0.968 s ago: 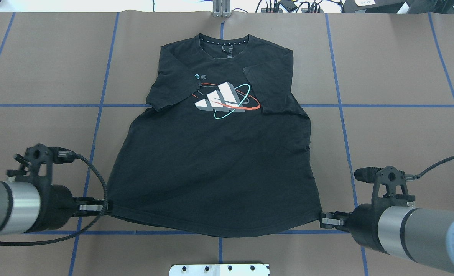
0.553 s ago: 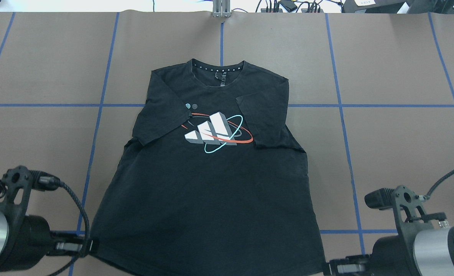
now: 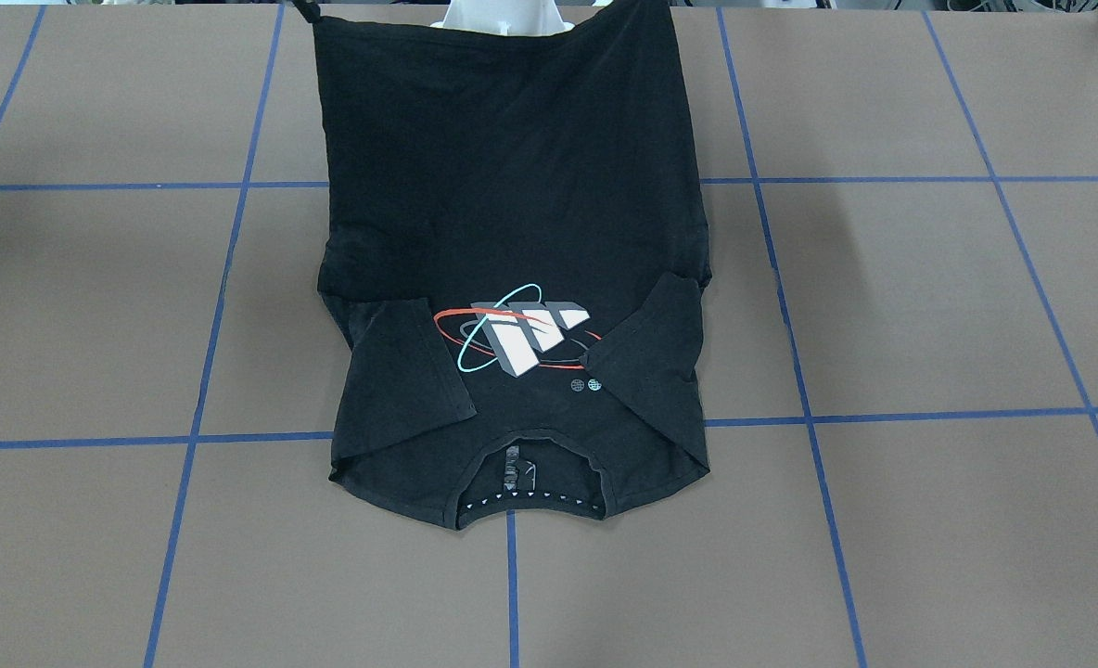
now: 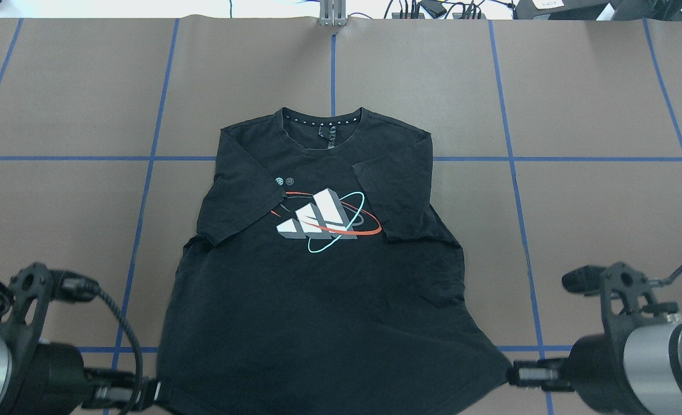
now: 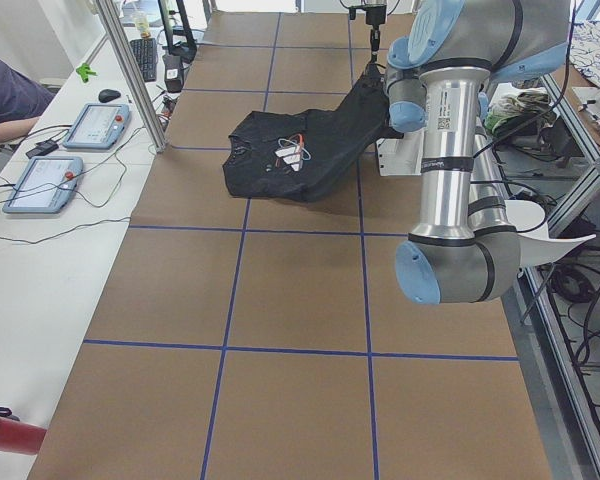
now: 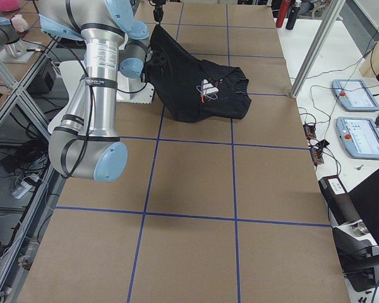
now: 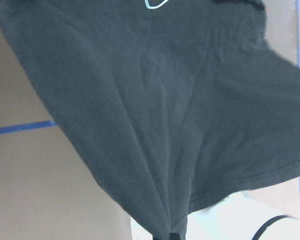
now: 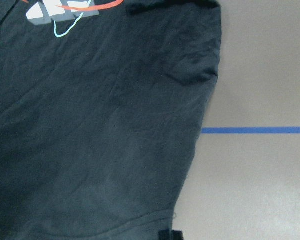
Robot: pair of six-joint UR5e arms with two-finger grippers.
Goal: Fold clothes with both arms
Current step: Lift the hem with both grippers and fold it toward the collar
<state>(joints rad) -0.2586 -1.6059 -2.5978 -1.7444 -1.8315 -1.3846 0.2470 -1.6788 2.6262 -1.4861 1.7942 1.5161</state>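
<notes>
- The black T-shirt [image 4: 318,300] is laid on the table [image 4: 606,115], with the collar far from the robot.
- One near hem corner is pinched by the left claw [image 4: 154,392].
- The other is pinched by the right claw [image 4: 514,374].

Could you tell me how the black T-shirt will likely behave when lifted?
Probably floppy: the T-shirt sags and creases between the left gripper and right gripper. Likely light: two pinched hem corners hold up its raised end.
</notes>
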